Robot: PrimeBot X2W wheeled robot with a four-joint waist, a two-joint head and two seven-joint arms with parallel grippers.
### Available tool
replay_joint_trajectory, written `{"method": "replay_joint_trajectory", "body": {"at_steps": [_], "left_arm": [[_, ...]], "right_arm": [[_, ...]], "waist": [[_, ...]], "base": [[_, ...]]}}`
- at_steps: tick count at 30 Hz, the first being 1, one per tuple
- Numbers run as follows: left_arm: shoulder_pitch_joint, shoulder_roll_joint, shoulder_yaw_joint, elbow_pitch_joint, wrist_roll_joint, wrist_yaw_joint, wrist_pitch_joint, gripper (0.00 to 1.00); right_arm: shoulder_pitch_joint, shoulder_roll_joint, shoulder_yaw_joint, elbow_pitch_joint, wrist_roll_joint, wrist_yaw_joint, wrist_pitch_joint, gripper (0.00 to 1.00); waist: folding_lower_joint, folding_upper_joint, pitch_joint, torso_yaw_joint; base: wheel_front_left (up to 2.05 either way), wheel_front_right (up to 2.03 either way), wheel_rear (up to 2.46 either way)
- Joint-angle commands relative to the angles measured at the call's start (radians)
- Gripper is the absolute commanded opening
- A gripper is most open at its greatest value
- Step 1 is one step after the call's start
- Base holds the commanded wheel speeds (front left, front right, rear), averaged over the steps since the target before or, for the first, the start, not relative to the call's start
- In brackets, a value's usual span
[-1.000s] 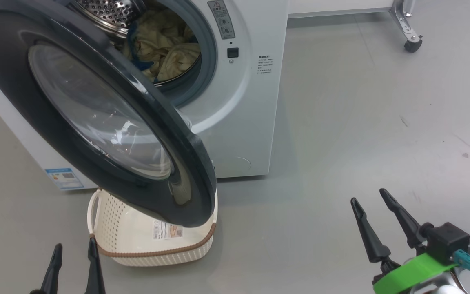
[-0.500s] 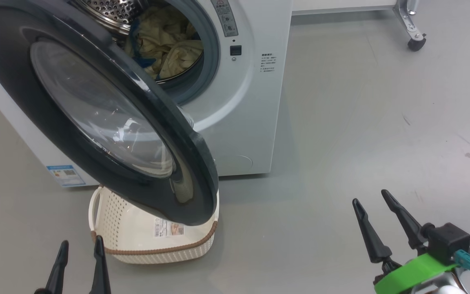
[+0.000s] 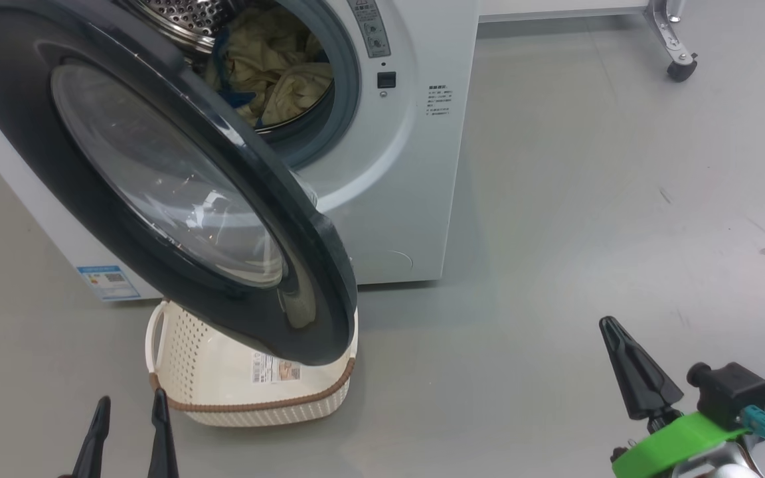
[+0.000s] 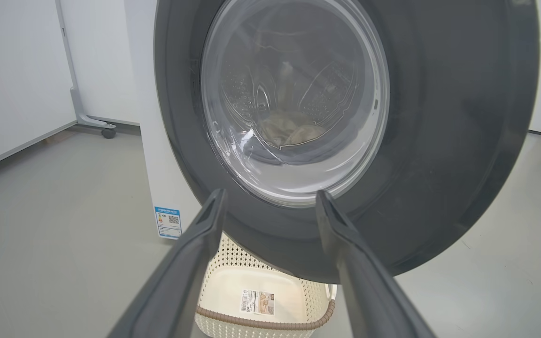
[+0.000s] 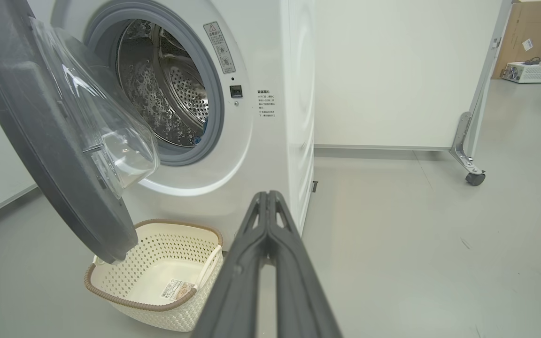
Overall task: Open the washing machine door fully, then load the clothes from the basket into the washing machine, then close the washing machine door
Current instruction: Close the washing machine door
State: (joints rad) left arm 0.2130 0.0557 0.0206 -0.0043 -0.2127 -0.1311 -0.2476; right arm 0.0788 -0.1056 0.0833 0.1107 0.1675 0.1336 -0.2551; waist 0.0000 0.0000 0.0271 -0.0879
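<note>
The washing machine [image 3: 402,172] [image 5: 270,61] stands with its door [image 3: 157,186] [image 4: 439,141] [image 5: 40,141] swung partly open over the basket [image 3: 250,392] [image 4: 261,300] [image 5: 153,281]. The clothes [image 3: 276,60] lie inside the steel drum [image 5: 176,94]; through the door glass they show dimly as clothes [image 4: 289,134]. Only a label lies in the basket. My left gripper [image 3: 129,411] [image 4: 270,202] is open at the lower left, in front of the door and apart from it. My right gripper [image 3: 611,325] [image 5: 266,197] is shut on nothing, low at the right over bare floor.
A white partition on a metal leg with a caster [image 3: 680,66] [image 5: 475,177] stands to the right of the machine. Grey floor [image 3: 588,199] spreads to the right. A cardboard box [image 5: 529,33] and a white device [image 5: 531,71] sit far behind.
My right gripper's two fingers have come together, from open to shut. The head camera has shifted slightly; the door, basket and left gripper look otherwise unchanged.
</note>
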Motion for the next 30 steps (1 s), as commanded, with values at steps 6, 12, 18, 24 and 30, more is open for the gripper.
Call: {"method": "replay_joint_trajectory", "body": {"at_steps": [6,12,18,24,30], "left_arm": [[-0.016,0.008,0.041,-0.035,0.007,0.000,-0.014,1.00],[-0.016,0.005,0.045,-0.036,0.007,0.000,-0.014,1.00],[-0.024,0.001,0.036,-0.039,0.008,0.000,-0.014,1.00],[-0.050,0.000,0.013,-0.041,0.007,0.000,-0.014,1.00],[-0.072,-0.002,0.001,-0.044,0.005,0.000,-0.014,1.00]], "right_arm": [[-0.106,-0.022,0.017,-0.097,0.005,-0.003,-0.007,0.00],[-0.193,-0.030,0.047,-0.196,0.008,-0.003,-0.007,0.00],[-0.342,-0.014,0.163,-0.302,0.033,-0.003,-0.007,0.00],[-0.467,0.024,0.358,-0.302,0.079,-0.003,-0.007,0.00],[-0.491,0.045,0.495,-0.220,0.112,-0.003,-0.007,0.00]], "waist": [[0.0000,0.0000,-0.013,0.002],[0.0000,0.0000,-0.016,0.008],[0.0000,0.0000,-0.008,0.022],[0.0000,0.0000,0.009,0.062],[0.0000,0.0000,0.029,0.120]], "base": [[0.00,0.00,0.00],[0.00,0.00,0.00],[0.00,0.00,0.00],[0.00,0.00,0.00],[0.00,0.00,0.00]]}}
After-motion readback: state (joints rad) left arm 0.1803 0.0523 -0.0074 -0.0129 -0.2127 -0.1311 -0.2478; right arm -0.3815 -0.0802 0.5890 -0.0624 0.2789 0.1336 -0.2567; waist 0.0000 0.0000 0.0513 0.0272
